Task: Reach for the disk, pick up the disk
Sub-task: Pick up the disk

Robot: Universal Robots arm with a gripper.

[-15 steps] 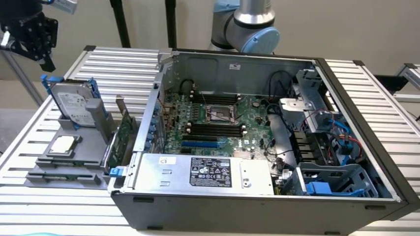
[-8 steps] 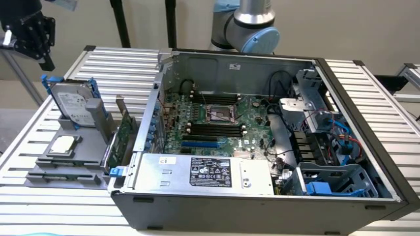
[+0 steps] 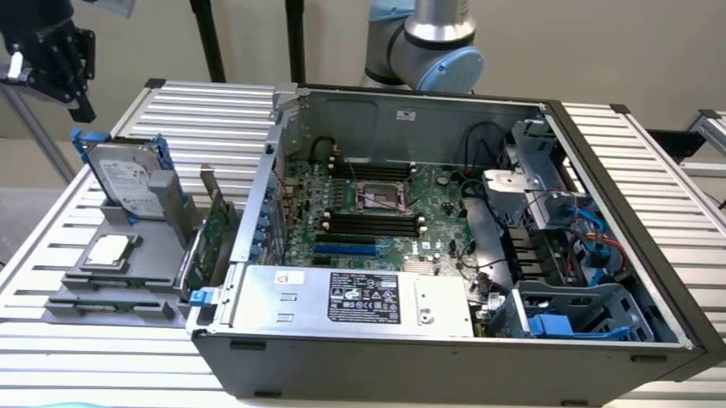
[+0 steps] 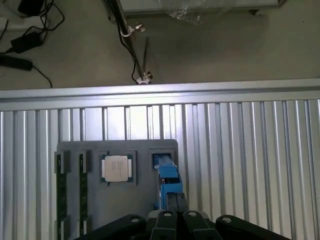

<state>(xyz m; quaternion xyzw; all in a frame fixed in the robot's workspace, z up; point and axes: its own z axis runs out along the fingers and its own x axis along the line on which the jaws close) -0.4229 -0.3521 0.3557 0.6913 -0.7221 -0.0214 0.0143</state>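
The disk (image 3: 127, 183) stands upright on its edge in a grey holder (image 3: 125, 289) at the exterior view's left, a silver-grey face with a white label and blue rails along its sides. From above, the disk (image 4: 167, 175) appears edge-on as a blue strip in the grey holder (image 4: 142, 200). My black gripper (image 3: 57, 64) hangs just above the disk, towards the far left corner of the table. In the wrist view the gripper (image 4: 176, 200) sits directly over the blue strip, its two dark fingers pressed together and shut on nothing.
A small square silver chip (image 3: 110, 248) lies in the holder beside the disk, with a green card (image 3: 210, 234) standing next to it. An open computer case (image 3: 454, 246) with a silver box (image 3: 363, 297) stands on the ribbed metal table (image 3: 204, 110). Cables (image 4: 25, 40) lie on the floor.
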